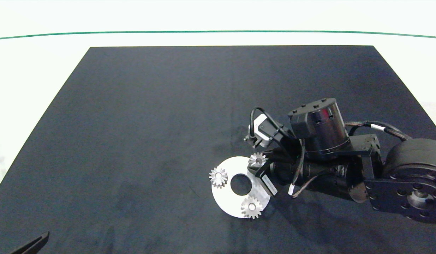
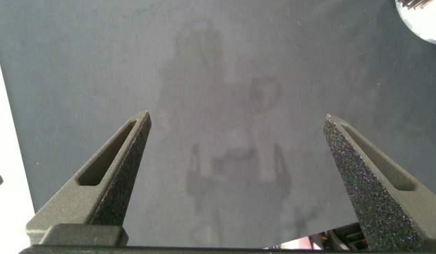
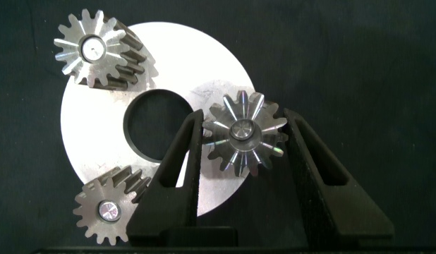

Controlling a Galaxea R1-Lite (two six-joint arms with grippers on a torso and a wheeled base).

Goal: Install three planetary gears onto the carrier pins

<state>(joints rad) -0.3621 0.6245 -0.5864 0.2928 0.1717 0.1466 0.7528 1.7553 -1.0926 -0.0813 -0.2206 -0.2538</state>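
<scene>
Although all three small silver spur gears now sit at the rim of the flat white round disc, we judge the job nearly done rather than finished, because the right gripper brackets the third gear with its two dark fingers closed on the teeth, still gripping it. That gear sits on the disc's far edge, the side towards the right arm, and a pale pin end shows in its bore, so we take it to be seated. The other two gears, one on the disc's left edge and one on its near edge, each show a whitish pin tip at the centre too. We think the closed fingers have yet to let go without dragging the gear back off its peg. The disc lies right of centre on the black mat, towards its near edge. The carrier pins themselves are hidden inside the gears except for those tips, so how deep each gear has dropped is hard to make out. The left gripper hangs idle above bare mat by the near left corner, fingers wide apart, only its tip showing in the head view
</scene>
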